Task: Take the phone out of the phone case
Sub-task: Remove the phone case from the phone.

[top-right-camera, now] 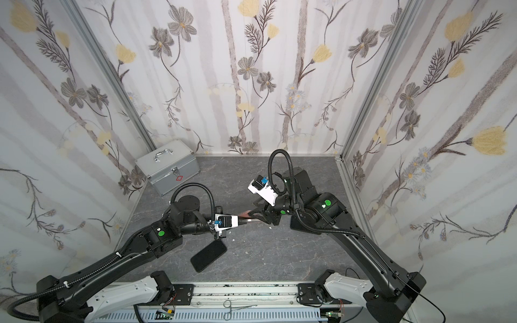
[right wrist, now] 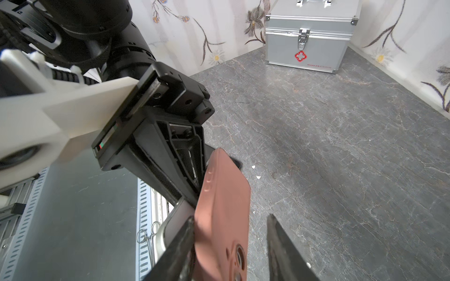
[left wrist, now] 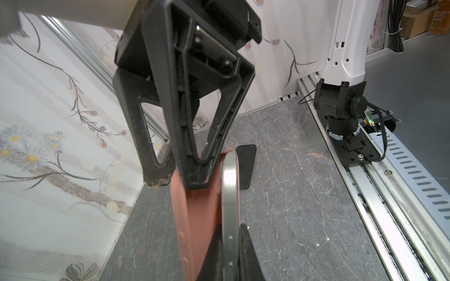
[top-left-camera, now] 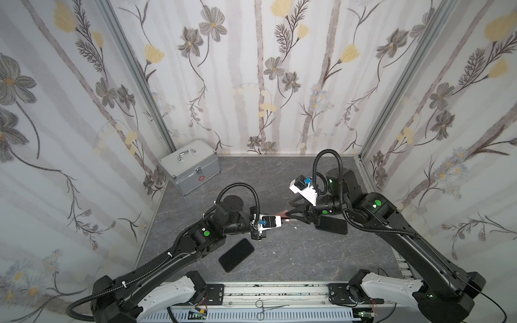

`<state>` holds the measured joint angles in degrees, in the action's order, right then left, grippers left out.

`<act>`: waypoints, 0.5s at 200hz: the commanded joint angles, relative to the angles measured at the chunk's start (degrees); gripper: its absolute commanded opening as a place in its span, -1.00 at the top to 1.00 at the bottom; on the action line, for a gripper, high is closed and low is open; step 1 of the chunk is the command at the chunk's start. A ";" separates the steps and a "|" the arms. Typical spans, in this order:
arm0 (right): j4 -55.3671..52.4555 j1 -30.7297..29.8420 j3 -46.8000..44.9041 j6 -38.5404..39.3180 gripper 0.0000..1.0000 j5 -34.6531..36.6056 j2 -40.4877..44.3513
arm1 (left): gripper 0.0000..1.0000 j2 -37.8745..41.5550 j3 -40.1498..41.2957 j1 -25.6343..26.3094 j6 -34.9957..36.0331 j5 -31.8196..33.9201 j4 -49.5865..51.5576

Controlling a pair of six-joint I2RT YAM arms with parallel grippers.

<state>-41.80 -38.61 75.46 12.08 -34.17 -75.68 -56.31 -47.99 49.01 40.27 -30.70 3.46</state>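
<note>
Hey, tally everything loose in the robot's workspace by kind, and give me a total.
Phones: 3 (left black phone, right black phone, cased phone)
Phone case: 1
Metal box: 1
Forceps: 1
Total: 6

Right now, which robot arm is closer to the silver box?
The left arm. Its wrist is close to the silver box, which stands in the far left corner. The right arm is across the table, on the other side.
</note>
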 commanded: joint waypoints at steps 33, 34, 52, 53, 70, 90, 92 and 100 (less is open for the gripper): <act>-0.65 -0.24 -0.76 1.66 0.35 -2.18 -0.54 | 1.00 0.68 -0.11 0.07 1.25 -1.74 -5.00; -0.56 -0.24 -0.75 1.65 0.36 -2.20 -0.53 | 1.00 0.68 -0.10 0.05 1.19 -1.73 -4.98; 0.29 -0.24 -1.00 0.57 0.45 -2.30 0.03 | 1.00 0.61 -0.02 0.03 1.18 -1.44 -5.02; 0.30 -0.24 -1.01 0.53 0.45 -2.25 0.06 | 1.00 0.65 -0.01 0.03 1.15 -1.41 -5.04; 1.22 -0.24 -1.19 -1.17 0.56 -1.93 0.58 | 1.00 0.77 0.21 0.03 1.19 -1.04 -5.04; 3.01 -0.24 -1.87 -3.68 0.69 -1.99 1.47 | 1.00 0.86 0.28 -0.02 1.19 -1.36 -5.00; 3.28 -0.24 -1.98 -3.96 0.70 -1.98 1.54 | 1.00 0.86 0.27 -0.05 1.14 -1.42 -5.04; 3.90 -0.23 -2.07 -4.93 0.75 -1.86 1.76 | 1.00 0.79 0.28 0.03 1.12 -1.62 -5.05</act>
<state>-41.50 -38.92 73.97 10.92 -37.15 -74.43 -55.88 -47.77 49.01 40.27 -30.68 3.60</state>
